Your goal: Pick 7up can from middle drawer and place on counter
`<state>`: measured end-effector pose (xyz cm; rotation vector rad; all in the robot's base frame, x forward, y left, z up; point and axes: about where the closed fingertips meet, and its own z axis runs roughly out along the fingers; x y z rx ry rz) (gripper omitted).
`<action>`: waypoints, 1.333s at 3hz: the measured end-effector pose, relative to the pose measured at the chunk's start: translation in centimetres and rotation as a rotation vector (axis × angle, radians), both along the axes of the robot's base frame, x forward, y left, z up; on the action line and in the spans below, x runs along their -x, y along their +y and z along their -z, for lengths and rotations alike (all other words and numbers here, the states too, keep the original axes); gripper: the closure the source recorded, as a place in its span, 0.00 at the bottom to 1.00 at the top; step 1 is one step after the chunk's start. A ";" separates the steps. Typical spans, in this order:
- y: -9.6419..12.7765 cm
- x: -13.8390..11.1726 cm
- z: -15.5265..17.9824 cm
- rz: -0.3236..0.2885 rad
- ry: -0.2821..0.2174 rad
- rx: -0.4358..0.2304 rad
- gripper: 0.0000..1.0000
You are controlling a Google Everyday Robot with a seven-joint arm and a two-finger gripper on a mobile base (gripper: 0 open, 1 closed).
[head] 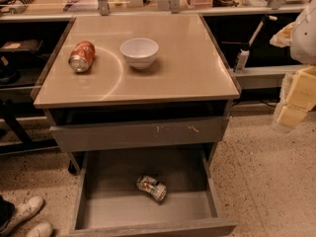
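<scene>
The 7up can (152, 188) lies on its side on the floor of the open middle drawer (94, 206), near the drawer's centre. The counter (187, 73) is the beige top of the grey cabinet above it. My gripper (296, 100) shows as pale yellowish blocks at the right edge of the view, beside the cabinet at about counter height, well to the right of and above the can. It holds nothing that I can see.
An orange-red can (82, 56) lies on its side at the counter's left, and a white bowl (139, 52) stands near its middle. The top drawer's scratched front (143, 132) juts out slightly. White shoes (27, 216) are at the bottom left on the speckled floor.
</scene>
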<state>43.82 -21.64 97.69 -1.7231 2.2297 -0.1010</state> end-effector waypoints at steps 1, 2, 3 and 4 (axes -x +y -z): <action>0.0 0.0 0.0 0.000 0.000 0.000 0.00; 0.6 0.3 1.2 -0.002 0.008 0.010 0.00; 3.0 0.8 5.4 0.041 0.039 0.003 0.00; 6.1 1.6 12.9 0.102 0.130 -0.010 0.00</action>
